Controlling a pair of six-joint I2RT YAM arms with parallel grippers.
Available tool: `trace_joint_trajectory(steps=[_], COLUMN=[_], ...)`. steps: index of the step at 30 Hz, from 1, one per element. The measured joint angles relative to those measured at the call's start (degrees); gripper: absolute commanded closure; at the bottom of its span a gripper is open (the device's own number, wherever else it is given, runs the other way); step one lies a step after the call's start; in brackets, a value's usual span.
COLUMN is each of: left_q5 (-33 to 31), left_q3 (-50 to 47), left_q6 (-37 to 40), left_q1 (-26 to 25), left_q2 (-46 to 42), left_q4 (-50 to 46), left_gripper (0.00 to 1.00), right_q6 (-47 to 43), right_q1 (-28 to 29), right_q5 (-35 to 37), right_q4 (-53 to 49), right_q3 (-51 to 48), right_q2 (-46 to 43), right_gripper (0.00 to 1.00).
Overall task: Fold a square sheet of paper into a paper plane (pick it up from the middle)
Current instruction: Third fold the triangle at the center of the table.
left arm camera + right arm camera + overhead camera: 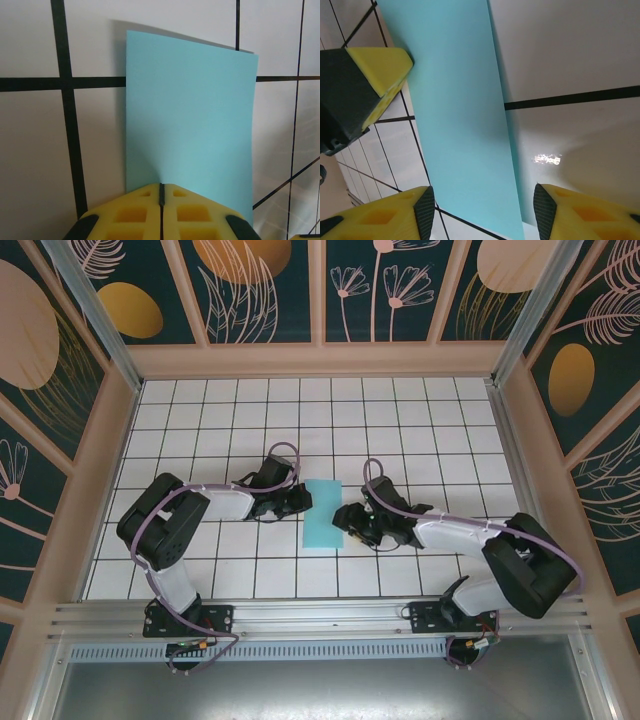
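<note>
Top view: the light-blue sheet of paper [322, 515] sits near the middle of the white gridded tabletop [250, 410]. It shows as an upright strip, taller than it is wide. The left hand [301, 498] meets its long edge from 9 o'clock, toward the upper end. The right hand [343, 520] is at 3 o'clock, right against the opposite long edge and a little lower. Both arms reach in from 6 o'clock.

Left wrist view: the sheet of paper [190, 115] runs from the hand toward 12 o'clock, with a soft shadow on the tabletop [30, 150] along its 9 and 12 o'clock edges. The left hand [161, 192] has its yellow pads pressed together with only a thin seam between them. It is pinched on the sheet's near edge, where a faint pucker rises from the tips.

Right wrist view: the sheet of paper [460, 100] slants from 12 o'clock down to 6 o'clock, and a shadow along its 3 o'clock edge shows it is raised off the tiles. The right hand [480, 205] has its two yellow fingers [570, 210] wide apart at 6 o'clock, with the sheet's near end between them, gripped by neither. The left hand [382, 72] touches the sheet's far edge at 10 o'clock.
</note>
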Motion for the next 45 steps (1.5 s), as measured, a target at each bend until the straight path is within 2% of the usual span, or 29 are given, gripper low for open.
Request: trace_joint_trajectory(steps=[10,24,30,40,45], left_q5=[0.0,0.0,0.0,0.2,0.2], left_q3=[-0.1,-0.3,-0.6,-1.0,-1.2], left_q6=[0.0,0.0,0.0,-0.3,-0.3], left_q1=[0.0,0.0,0.0,0.0,0.0], left_q2=[0.0,0.0,0.0,0.0,0.0], left_q4=[0.1,0.6,1.3,2.3,2.6], left_gripper=[0.92,0.92,0.92,0.93,0.93], right_q6=[0.0,1.6,4.2,7.8,8.3], right_q1=[1.8,2.4,2.4,2.3,2.3], right_q5=[-1.1,-5.9,-5.7,-4.6,-4.6], right_q4=[1.7,13.1,13.3,10.4,10.3], right_q3=[-0.1,-4.6,-4.6,-4.6,-4.6], right_q2=[3.4,3.6,1.4,-1.7,-1.7], right_gripper=[0.51,0.53,0.62,0.87,0.95])
